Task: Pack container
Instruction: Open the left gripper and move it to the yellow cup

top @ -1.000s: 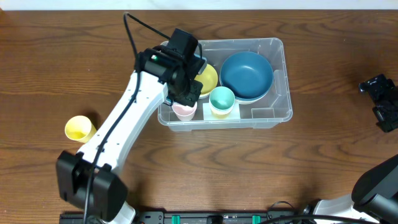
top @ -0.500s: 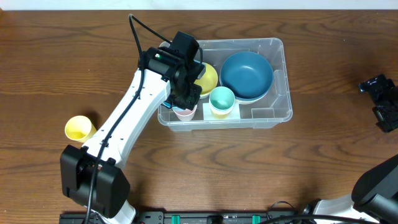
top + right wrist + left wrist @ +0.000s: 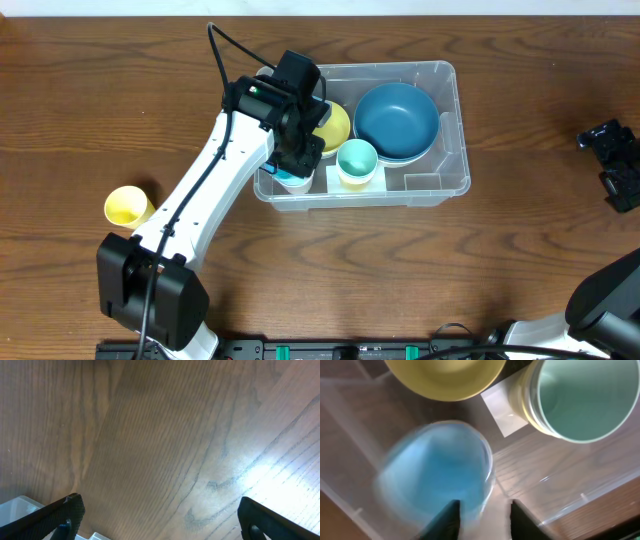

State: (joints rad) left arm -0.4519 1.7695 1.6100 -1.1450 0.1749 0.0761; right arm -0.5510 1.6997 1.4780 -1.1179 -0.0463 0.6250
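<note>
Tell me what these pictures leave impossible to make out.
The blue cup: left wrist view, motion-blurred; whether the left gripper holds it is unclear.
Same cup, overhead: mostly hidden under the left gripper.
The right gripper: right wrist view, fingers cut off by the bottom edge.

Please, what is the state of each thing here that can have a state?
container: lidless, partly packed.
blue cup: upright in the container, blurred, not gripped.
mint cup: upright in the container.
blue bowl: upright in the container, empty.
yellow bowl: in the container.
yellow cup: outside the container.
left end effector: open above the blue cup.
right end effector: open, empty.
</note>
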